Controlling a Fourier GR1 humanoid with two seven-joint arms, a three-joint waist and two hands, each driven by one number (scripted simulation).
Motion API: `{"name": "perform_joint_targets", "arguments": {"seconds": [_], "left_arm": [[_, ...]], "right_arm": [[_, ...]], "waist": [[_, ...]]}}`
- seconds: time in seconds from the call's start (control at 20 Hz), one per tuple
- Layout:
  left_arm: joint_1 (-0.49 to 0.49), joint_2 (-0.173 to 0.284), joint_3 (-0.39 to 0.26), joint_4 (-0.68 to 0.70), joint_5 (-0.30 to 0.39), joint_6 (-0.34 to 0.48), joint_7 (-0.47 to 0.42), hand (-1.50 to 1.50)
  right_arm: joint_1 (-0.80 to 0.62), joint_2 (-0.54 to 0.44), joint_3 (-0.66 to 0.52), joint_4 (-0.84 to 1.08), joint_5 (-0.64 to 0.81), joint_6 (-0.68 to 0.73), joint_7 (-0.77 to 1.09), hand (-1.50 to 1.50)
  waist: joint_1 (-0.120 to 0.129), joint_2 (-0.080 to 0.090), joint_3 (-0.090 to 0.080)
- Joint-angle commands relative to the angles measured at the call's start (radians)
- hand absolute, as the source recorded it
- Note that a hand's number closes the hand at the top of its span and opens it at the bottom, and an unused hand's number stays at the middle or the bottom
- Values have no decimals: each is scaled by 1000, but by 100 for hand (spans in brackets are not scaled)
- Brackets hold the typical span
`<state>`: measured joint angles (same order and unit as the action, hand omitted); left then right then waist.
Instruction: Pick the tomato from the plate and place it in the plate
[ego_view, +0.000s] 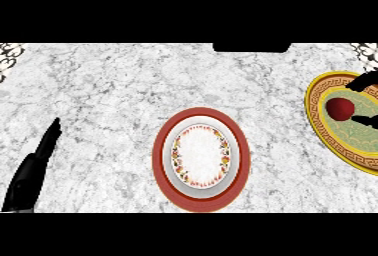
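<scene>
Tomato (339, 108) sits on the gold-rimmed green plate (319, 125) at the far right of the bench (111, 90), partly cut off by the view edge. Right hand (363, 80) is right over it: one dark finger shows just above the tomato, another (365, 120) just below it, so the tomato lies between the two. Fingers apart, bracketing it, not closed on it yet as far as I can tell; contact unclear, most of the hand is out of view.

Target looks like the red-rimmed plate (201, 160) w/ white centre and floral ring, mid-bench, nothing on it. It lies to the left of the tomato and a bit nearer the robot, well apart from the gold plate.

Left hand (33, 170) rests open at the lower left edge, fingers straight, pointing up. Far from the tomato, so the right hand is clearly the one for the pick.

Tomato is round, no long axis to speak of.

No brands, labels or readable writing; only patterns on plate rims.
</scene>
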<state>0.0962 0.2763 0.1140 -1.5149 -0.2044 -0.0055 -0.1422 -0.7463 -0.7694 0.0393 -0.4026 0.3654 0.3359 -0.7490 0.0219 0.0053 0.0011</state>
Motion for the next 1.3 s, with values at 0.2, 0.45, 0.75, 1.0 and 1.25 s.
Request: {"name": "perform_joint_targets", "arguments": {"seconds": [0.2, 0.45, 0.75, 1.0, 1.25], "left_arm": [[-25, -23, -7, 14, -25, 21, 11, 0], [-42, -4, 1, 13, -22, 2, 13, 0], [-41, 5, 12, 11, 4, -26, 14, 0], [-58, -1, 7, 9, 3, -25, 12, 0], [-42, 5, 25, 21, 14, -28, -2, 0]], "right_arm": [[-31, 30, -164, 127, -139, 38, -49, -150], [-87, -98, -272, 221, -229, 126, 48, -150], [-44, -216, -385, 296, -343, 304, 39, -150], [-37, -246, -423, 282, -382, 339, 58, -150], [34, -251, -426, 234, -385, 346, -6, -150]], "waist": [[0, 5, 1], [9, 9, 2], [10, 19, 7], [25, 28, 11], [25, 30, 13]]}}
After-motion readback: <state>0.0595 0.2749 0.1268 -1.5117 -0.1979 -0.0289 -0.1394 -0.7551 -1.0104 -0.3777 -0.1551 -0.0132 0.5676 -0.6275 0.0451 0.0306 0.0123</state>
